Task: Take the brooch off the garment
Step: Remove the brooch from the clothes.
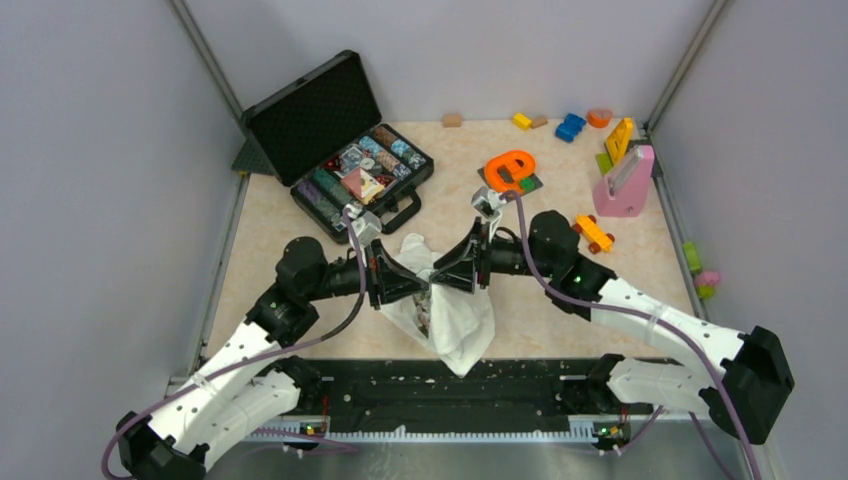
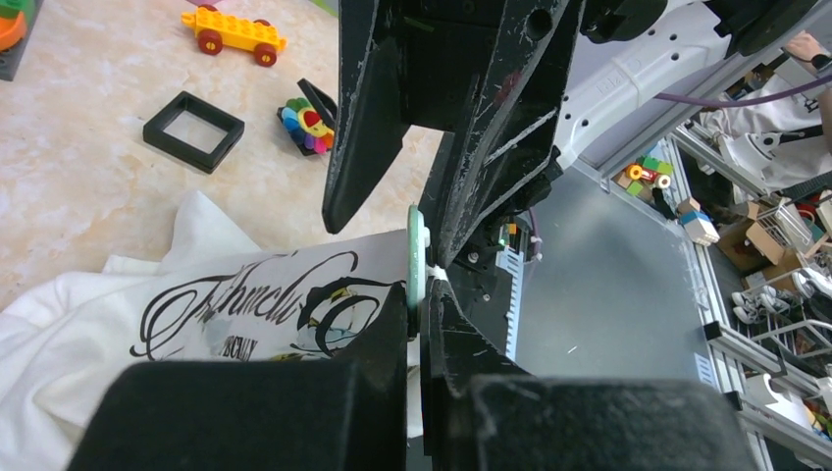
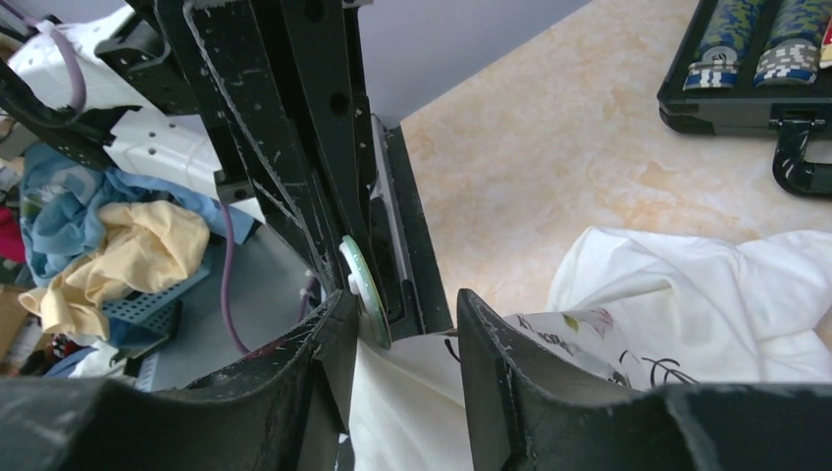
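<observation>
The white garment point(image 1: 460, 322) with dark script lettering point(image 2: 88, 324) lies bunched between the two arms at the table's near middle. My left gripper point(image 2: 422, 289) point(image 1: 425, 288) is shut on the brooch, a thin pale green disc point(image 2: 417, 245) at the cloth's raised edge, with white cloth pinched below it. My right gripper point(image 3: 404, 299) point(image 1: 440, 280) faces it, jaws open astride a fold of the garment point(image 3: 687, 294). Its left finger touches the same disc point(image 3: 361, 280). The flower-shaped thing point(image 2: 306, 123) with coloured bead petals lies on the table, apart from the cloth. The top view does not show it.
A black square frame point(image 2: 193, 130) lies beside the flower-shaped thing. An orange toy car point(image 1: 593, 232) point(image 2: 235, 29) sits to the right. An open black case point(image 1: 365, 165) of chips stands behind left. An orange piece point(image 1: 510, 168), a pink holder point(image 1: 625, 185) and small blocks lie behind right.
</observation>
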`<state>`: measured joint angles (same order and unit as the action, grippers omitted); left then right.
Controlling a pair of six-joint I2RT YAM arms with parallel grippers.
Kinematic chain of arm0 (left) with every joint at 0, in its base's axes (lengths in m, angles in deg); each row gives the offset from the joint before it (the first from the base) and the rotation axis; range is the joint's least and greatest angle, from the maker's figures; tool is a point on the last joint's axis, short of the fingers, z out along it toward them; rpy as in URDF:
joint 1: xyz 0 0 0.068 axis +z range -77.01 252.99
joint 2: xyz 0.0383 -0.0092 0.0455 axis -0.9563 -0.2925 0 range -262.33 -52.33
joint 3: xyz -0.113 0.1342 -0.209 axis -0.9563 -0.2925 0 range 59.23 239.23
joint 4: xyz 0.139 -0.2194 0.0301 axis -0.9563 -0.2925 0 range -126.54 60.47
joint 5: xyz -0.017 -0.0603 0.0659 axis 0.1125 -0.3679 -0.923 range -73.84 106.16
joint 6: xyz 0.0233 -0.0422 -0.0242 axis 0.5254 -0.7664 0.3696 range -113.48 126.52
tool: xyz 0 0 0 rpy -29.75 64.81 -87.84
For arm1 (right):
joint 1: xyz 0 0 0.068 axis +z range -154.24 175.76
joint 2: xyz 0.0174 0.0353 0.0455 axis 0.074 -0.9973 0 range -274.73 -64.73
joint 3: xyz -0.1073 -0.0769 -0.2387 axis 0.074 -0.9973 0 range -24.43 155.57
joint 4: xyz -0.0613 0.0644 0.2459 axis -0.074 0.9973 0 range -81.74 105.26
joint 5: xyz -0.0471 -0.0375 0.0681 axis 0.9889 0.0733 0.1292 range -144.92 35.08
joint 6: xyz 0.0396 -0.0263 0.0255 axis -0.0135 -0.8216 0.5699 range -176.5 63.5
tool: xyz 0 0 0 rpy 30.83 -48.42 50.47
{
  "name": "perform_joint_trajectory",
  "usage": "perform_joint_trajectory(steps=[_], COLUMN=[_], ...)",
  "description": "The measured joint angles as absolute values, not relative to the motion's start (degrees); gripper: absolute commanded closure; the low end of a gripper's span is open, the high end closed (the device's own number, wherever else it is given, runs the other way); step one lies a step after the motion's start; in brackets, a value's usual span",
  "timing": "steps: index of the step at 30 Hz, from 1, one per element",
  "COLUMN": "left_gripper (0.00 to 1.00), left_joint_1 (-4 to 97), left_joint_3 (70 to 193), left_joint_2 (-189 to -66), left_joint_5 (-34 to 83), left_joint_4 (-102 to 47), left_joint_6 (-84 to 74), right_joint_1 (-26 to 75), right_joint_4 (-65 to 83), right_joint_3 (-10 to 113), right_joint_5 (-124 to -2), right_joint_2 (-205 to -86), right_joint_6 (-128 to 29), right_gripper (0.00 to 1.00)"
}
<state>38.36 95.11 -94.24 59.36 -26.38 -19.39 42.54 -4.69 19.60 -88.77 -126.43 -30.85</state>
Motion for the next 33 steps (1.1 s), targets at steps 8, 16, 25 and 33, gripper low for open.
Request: perform_joint_trajectory(steps=[8,16,25,33], left_gripper=[1.0,1.0,1.0,1.0], left_joint_1=[38.4,38.3,38.4,38.5], left_joint_3=[95.1,95.1,95.1,95.1], left_joint_2=[-94.2,-95.1,-96.0,-96.0], left_joint_5=[60.0,60.0,59.8,59.8], left_joint_4=[-25.1,-25.6,-25.7,-25.6], left_joint_6=[-19.6,-19.6,-20.7,-22.2], right_joint_1=[41.3,39.9,39.8,39.8], right_joint_4=[-7.2,-7.2,-7.2,-6.7], right_joint_3=[19.5,19.5,19.5,19.0], right_joint_5=[-91.3,-91.7,-92.7,-92.1], right_joint_2=[-126.4,-126.1,-125.9,-125.7], right_joint_6=[-26.9,-26.5,-27.8,-30.8], right_gripper=[0.6,0.78,0.72,0.68])
